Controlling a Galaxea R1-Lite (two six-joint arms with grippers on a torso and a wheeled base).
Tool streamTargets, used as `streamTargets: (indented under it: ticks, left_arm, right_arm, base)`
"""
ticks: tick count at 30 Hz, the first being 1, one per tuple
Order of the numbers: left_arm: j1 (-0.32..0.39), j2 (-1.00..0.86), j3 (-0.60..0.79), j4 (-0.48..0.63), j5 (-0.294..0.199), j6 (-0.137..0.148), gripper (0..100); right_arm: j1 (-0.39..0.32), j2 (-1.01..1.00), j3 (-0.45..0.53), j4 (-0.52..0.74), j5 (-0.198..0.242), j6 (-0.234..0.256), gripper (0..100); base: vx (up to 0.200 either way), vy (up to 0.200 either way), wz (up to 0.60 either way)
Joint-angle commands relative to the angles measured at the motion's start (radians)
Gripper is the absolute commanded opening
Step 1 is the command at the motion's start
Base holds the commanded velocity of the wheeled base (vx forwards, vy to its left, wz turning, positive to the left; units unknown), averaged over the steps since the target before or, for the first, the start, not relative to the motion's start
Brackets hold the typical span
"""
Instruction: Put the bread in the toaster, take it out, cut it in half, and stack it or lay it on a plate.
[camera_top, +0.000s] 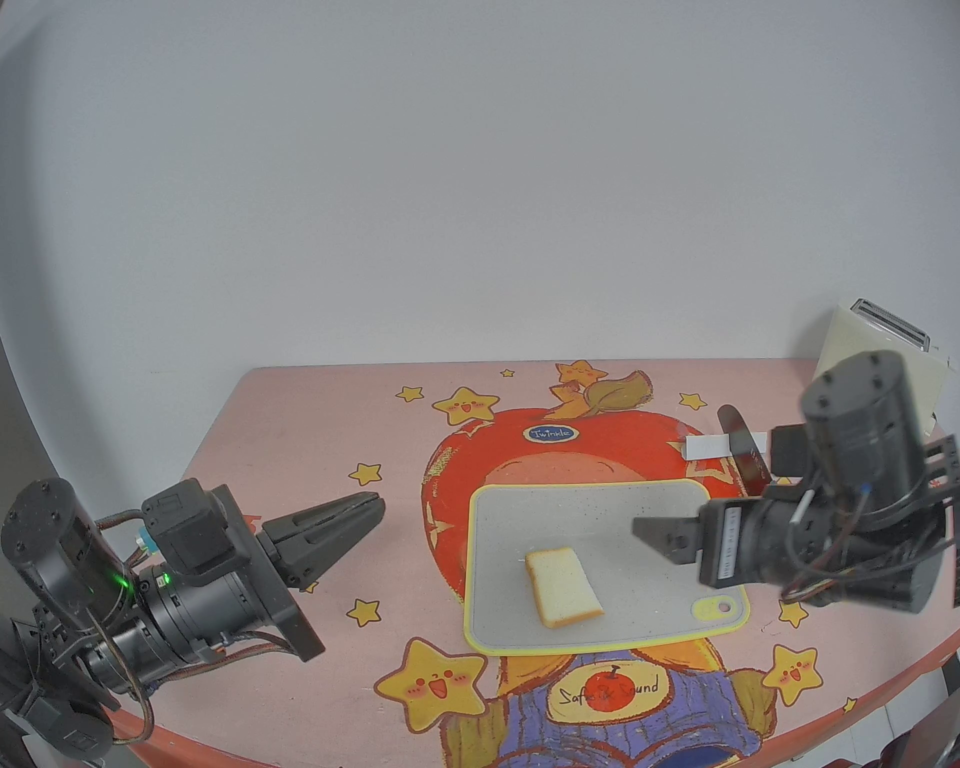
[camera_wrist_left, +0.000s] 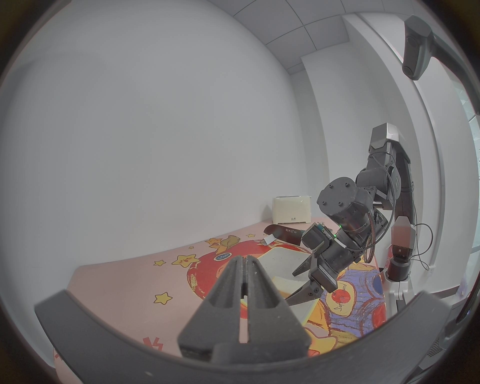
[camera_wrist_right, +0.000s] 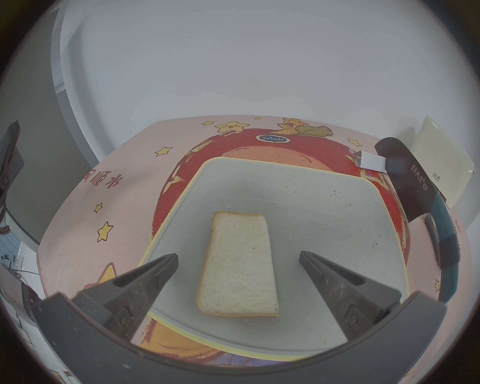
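A half slice of white bread (camera_top: 563, 587) (camera_wrist_right: 239, 265) lies flat on a grey cutting board (camera_top: 600, 520) (camera_wrist_right: 325, 210) with a yellow rim. My right gripper (camera_top: 665, 540) (camera_wrist_right: 237, 257) hovers open just above the board's right part, its fingers spread wide to the right of the bread without touching it. The cream toaster (camera_top: 880, 350) (camera_wrist_left: 291, 210) stands at the table's far right corner. My left gripper (camera_top: 340, 520) (camera_wrist_left: 245, 267) hangs shut and holding nothing over the table's left part, well clear of the board.
A knife with a dark blade (camera_top: 745, 450) (camera_wrist_right: 406, 177) and teal handle lies between the board and the toaster, next to a white strip (camera_top: 715, 446). The pink printed table (camera_top: 300, 420) has free room at left and back. A wall rises behind.
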Motion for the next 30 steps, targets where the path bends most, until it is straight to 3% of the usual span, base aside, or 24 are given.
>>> streamTargets:
  ticks: [1,7,10,13,16,18,25,30]
  left_arm:
    - [-0.068,0.035,-0.014,0.004,0.08,-0.019,100]
    - [-0.071,0.033,-0.039,0.004,0.157,-0.038,100]
    - [-0.081,0.038,-0.039,0.007,0.157,-0.031,100]
    - [-0.169,0.046,-0.039,0.017,0.172,-0.01,100]
    - [-0.197,0.058,-0.039,0.054,0.206,-0.016,100]
    - [-0.229,0.089,-0.034,0.108,0.254,-0.048,100]
    - [-0.233,0.104,-0.097,0.105,0.27,-0.159,100]
    - [-0.227,0.067,-0.085,0.105,0.28,-0.174,100]
  right_arm:
    - [-0.151,-0.188,0.069,-0.002,0.049,-0.035,100]
    - [-0.278,-0.198,0.091,-0.019,0.057,-0.121,100]
    - [-0.284,-0.198,0.095,-0.019,0.057,-0.141,100]
    - [-0.286,-0.197,0.097,-0.019,0.057,-0.142,100]
    - [-0.286,-0.197,0.095,-0.019,0.057,-0.142,100]
    - [-0.286,-0.198,0.095,-0.019,0.057,-0.144,100]
    - [-0.286,-0.198,0.097,-0.019,0.057,-0.144,100]
    - [-0.286,-0.195,0.097,-0.019,0.057,-0.144,100]
  base:
    - [0.0,0.0,0.0]
    - [0.0,0.0,0.0]
    - [0.0,0.0,0.0]
    - [0.0,0.0,0.0]
    - [0.0,0.0,0.0]
    - [0.0,0.0,0.0]
    - [0.0,0.0,0.0]
    - [0.0,0.0,0.0]
